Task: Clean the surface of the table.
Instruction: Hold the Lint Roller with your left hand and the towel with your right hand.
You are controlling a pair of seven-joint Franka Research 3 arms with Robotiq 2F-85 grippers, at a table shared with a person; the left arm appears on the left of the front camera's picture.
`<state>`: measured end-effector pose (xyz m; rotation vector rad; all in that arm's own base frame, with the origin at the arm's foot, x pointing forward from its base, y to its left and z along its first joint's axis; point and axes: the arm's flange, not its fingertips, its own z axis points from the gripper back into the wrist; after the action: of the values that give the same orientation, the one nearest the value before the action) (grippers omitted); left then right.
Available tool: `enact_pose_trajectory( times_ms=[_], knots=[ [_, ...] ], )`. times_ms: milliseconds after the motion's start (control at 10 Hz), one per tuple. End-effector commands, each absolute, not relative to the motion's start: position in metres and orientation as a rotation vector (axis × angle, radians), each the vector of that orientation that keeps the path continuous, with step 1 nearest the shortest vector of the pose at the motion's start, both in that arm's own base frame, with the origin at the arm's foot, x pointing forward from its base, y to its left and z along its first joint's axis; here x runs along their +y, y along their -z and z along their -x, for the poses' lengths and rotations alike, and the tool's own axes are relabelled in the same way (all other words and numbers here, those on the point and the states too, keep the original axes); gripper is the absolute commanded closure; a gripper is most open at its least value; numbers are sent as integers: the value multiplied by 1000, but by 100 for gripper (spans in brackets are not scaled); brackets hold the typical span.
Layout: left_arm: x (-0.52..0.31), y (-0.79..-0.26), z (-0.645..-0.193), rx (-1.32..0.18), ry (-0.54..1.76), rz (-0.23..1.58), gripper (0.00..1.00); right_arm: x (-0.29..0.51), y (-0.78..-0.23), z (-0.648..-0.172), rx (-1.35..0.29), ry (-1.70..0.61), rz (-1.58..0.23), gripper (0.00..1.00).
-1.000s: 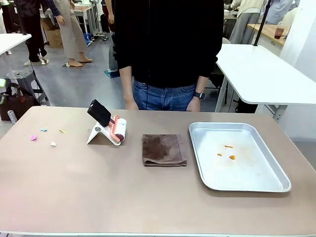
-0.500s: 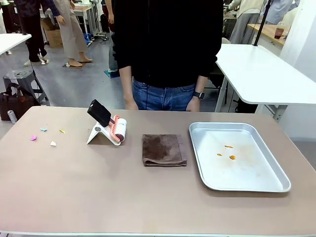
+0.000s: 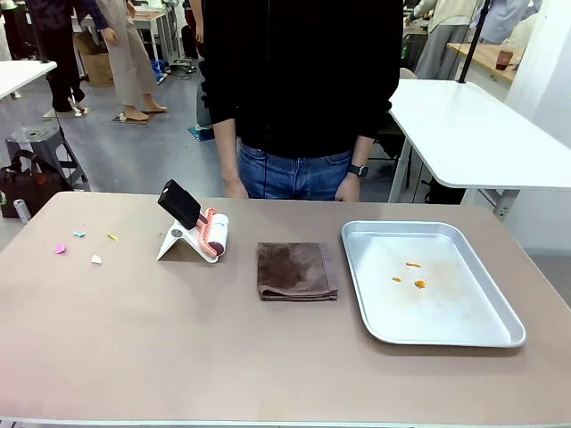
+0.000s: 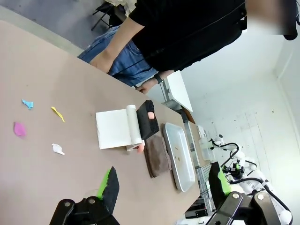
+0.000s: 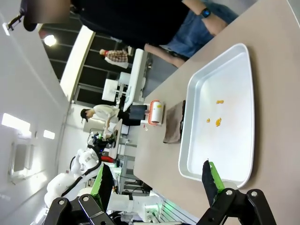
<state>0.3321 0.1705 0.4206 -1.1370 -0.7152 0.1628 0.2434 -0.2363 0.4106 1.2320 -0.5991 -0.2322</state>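
Your tabletop (image 3: pixel 178 348) spans the front view, tan and matte. Near its left end lie four small paper scraps, each apart from the others: a pink scrap (image 3: pixel 60 249), a blue scrap (image 3: pixel 78 234), a yellow scrap (image 3: pixel 112 236) and a white scrap (image 3: pixel 95 259). To their right, a lint roller (image 3: pixel 203 230) with a black handle rests on a white stand. A folded brown cloth (image 3: pixel 296 270) lies flat near the middle, between the roller and a silver tray (image 3: pixel 446 340) toward the right. A few orange crumbs (image 3: pixel 419 284) sit inside the tray. A person (image 3: pixel 303 89) in a black top and jeans stands at the far edge, hands hanging close to the rim.

Your left tool (image 4: pixel 163 180) is released, its green-padded fingers spread wide with nothing between them. In its wrist view the scraps, roller, cloth and tray lie on the tabletop beyond it. Your right tool (image 5: pixel 157 176) is also released and empty, and in its wrist view the tray lies just beyond its fingers.
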Motion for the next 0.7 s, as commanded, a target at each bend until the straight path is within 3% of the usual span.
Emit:
enact_pose_trajectory(
  times_ms=[0,400,600],
  knots=[
    [166,-416,-325,-737,-156,1138,0,-202,-401,-232,-623,239,-1223,0],
    [165,-417,-326,-730,-144,1123,0,-197,-411,-236,-628,234,-1190,0],
    [146,-444,-337,-684,-110,1024,0,-161,-438,-252,-606,165,-1072,0]
  ],
)
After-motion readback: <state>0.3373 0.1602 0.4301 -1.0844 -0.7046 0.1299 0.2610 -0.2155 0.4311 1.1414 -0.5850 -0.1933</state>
